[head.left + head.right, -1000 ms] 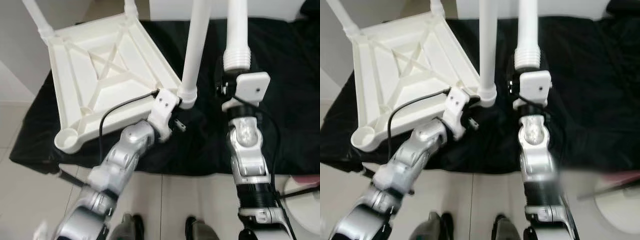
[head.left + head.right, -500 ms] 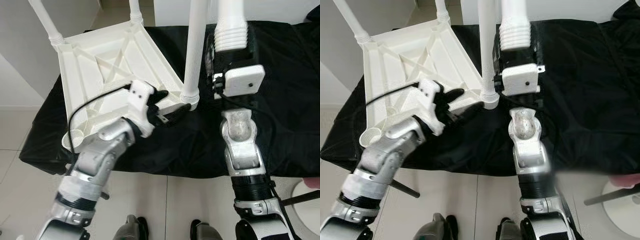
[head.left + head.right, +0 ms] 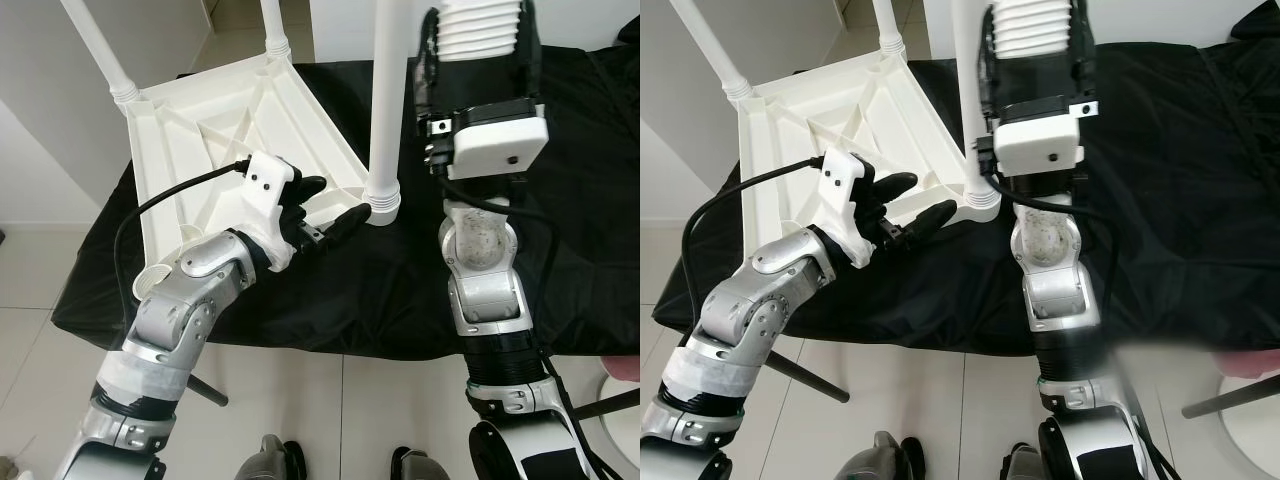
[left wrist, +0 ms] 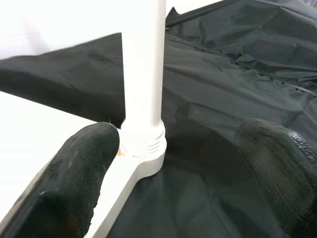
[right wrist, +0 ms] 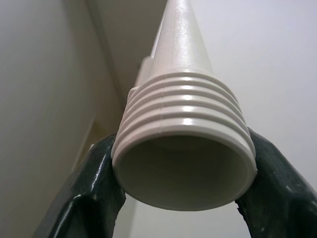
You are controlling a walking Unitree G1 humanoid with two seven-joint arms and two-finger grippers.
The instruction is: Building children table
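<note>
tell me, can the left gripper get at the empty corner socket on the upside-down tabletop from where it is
Probably yes. The left gripper hangs open by the fitted leg, and the empty socket sits along the near edge of the tabletop, with nothing between them except the arm's own elbow.

Your upturned white plastic tabletop (image 3: 215, 130) lies on the black cloth-covered table (image 3: 590, 200), toward its left end. Three white plastic legs stand in its corners; the nearest leg (image 3: 383, 90) is at the right corner. Your left gripper (image 3: 325, 212) sits just before that corner. Your right gripper (image 3: 478, 75) holds a loose white threaded leg (image 5: 183, 148) right of it.
</note>
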